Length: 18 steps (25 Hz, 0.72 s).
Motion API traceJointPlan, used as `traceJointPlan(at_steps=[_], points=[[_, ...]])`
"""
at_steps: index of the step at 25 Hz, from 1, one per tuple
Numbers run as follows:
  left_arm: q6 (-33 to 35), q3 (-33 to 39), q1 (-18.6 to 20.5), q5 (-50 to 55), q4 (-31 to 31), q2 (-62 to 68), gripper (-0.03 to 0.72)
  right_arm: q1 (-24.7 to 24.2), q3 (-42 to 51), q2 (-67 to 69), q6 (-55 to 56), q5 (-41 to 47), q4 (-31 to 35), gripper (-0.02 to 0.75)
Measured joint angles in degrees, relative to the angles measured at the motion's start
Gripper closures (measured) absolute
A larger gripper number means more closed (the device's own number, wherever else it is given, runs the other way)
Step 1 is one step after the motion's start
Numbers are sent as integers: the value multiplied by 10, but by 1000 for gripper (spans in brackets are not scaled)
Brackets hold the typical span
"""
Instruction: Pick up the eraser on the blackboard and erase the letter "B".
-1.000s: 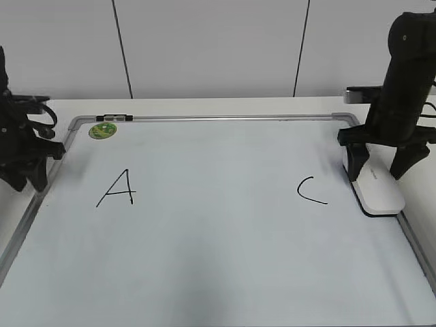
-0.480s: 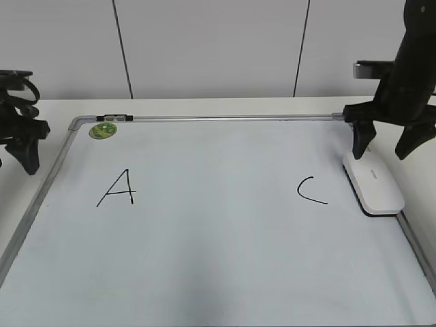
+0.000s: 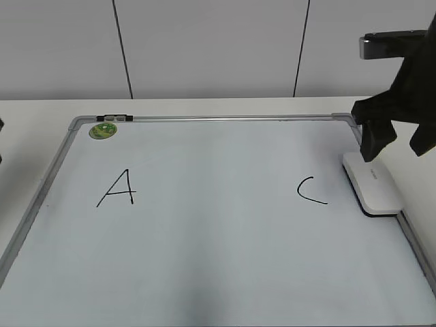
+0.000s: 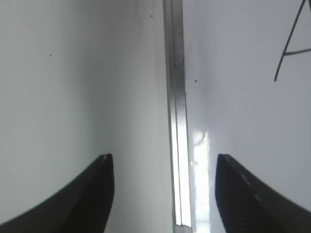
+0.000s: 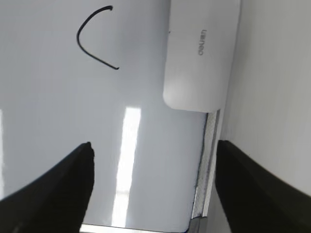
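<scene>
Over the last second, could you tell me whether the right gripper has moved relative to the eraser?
Yes. The right gripper has risen off the eraser, which lies unmoved at the blackboard's right edge; its jaws are open.

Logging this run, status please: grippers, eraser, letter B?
Right gripper open, above eraser, empty. Left gripper open over blackboard frame. No B visible between A and C.

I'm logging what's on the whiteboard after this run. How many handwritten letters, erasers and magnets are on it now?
Handwritten letters: 2 (the "A" and the "C"; no "B" shows)
Erasers: 1 (the white eraser, at the blackboard's right edge)
Magnets: 1 (the green magnet, top left corner)
Total: 4
</scene>
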Motion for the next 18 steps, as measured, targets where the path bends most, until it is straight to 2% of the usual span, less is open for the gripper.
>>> traceJointPlan(at_steps=[7, 15, 18], points=[[0, 127, 0, -13, 32, -218, 191, 33, 152, -129, 1, -65, 9, 163], [4, 208, 0, 32, 42, -464, 191, 33, 245, -266, 3, -70, 10, 163], [5, 240, 0, 57, 42, -535, 191, 33, 291, -367, 3, -71, 10, 163]])
